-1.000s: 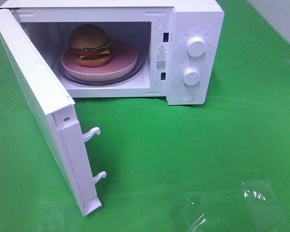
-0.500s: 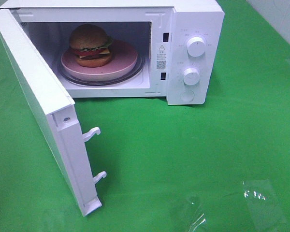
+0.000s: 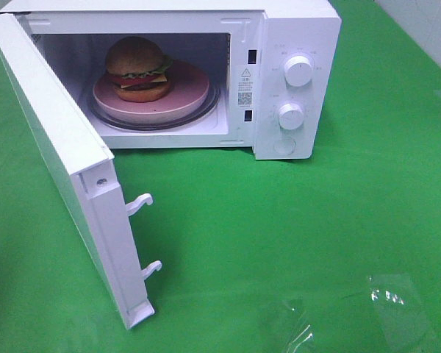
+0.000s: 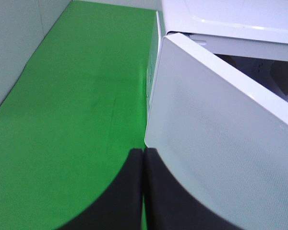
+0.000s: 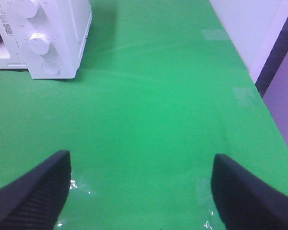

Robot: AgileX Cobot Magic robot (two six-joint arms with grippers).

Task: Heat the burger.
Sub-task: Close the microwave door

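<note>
Worktop (image 3: 338,220) first: green cloth all over, and the white microwave (image 3: 301,29) sits at the back of it. Its door (image 3: 59,140) is swung wide open toward us. Inside there's a round pink plate (image 3: 191,92) on the turntable, and the burger (image 3: 137,66) sits on the plate, off toward the hinge side and well clear of the cavity walls.

On handling, we reckon the burger is light and squishy. It's a stack of bun, tomato, lettuce and patty that could shear apart or topple if pinched from the sides. If it ever needs shifting, we'd grab the plate rim instead, since that's stiff and the bun isn't. As things stand it looks placed fine, so we'd leave it alone and work the door, which is rigid and should swing with a push on its outer face.

The left pincer (image 4: 143,191) has its fingers pressed together with nothing in them, right by that outer face. We can't tell if it's touching. The right pincer (image 5: 141,187) is spread wide and empty over bare cloth, well away from the microwave.

Smallest bits are the upper knob (image 3: 299,71) and lower knob (image 3: 290,116) on the front panel, probably needed once the door is shut.
</note>
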